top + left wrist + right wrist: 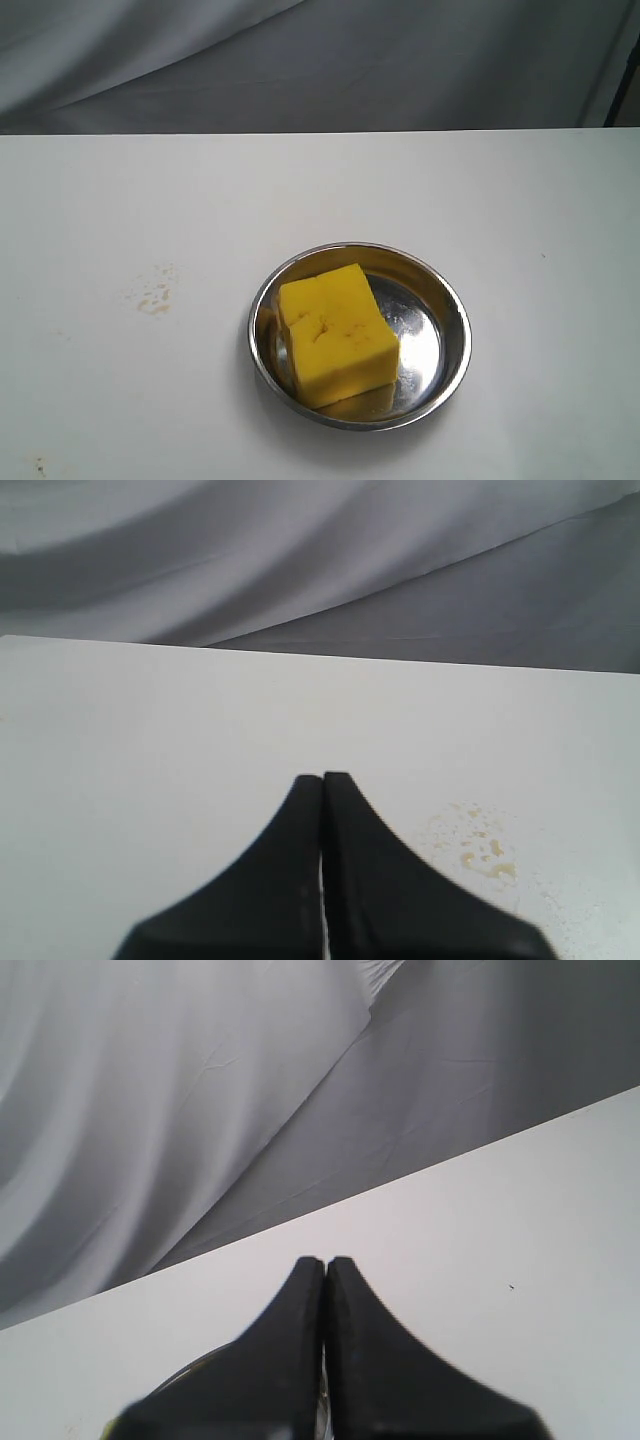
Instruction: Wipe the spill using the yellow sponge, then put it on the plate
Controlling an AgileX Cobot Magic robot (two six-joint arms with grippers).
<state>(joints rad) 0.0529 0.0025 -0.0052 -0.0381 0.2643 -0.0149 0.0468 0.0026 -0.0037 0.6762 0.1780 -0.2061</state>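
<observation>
Squarely inside the plate [428,345] sits the sponge [337,335], a thick yellow block w/ a crease across its top. It rests flat on the steel base and fills the plate's left half in the ext. view. One corner reaches close to the far-left rim, and its yellow reflects in the shiny base along the plate's near side. The plate stands on a white table [300,180]. Grey cloth [300,60] hangs beyond the table's far edge, well behind the plate.

Left of the plate and well apart from its rim, the spill [155,293] shows as a faint patch of amber specks on the table, much smaller than the sponge.

L gripper [322,780]: jaws closed tight, black fingers pressed together tip to tip, nothing btwn them. In the left wrist view the spill [480,852] lies on the table near the tips, off to one side of the fingers, not touching them and not btwn them.

R gripper [326,1262]: jaws likewise closed, fingers meeting along their length and holding nothing. White table lies ahead of the tips, w/ cloth behind. A thin curved glint shows beside the fingers in that view; too little to tell whether it is the plate's rim.

Sponge lies free of both jaw pairs: in the ext. view no finger touches it or the plate.
</observation>
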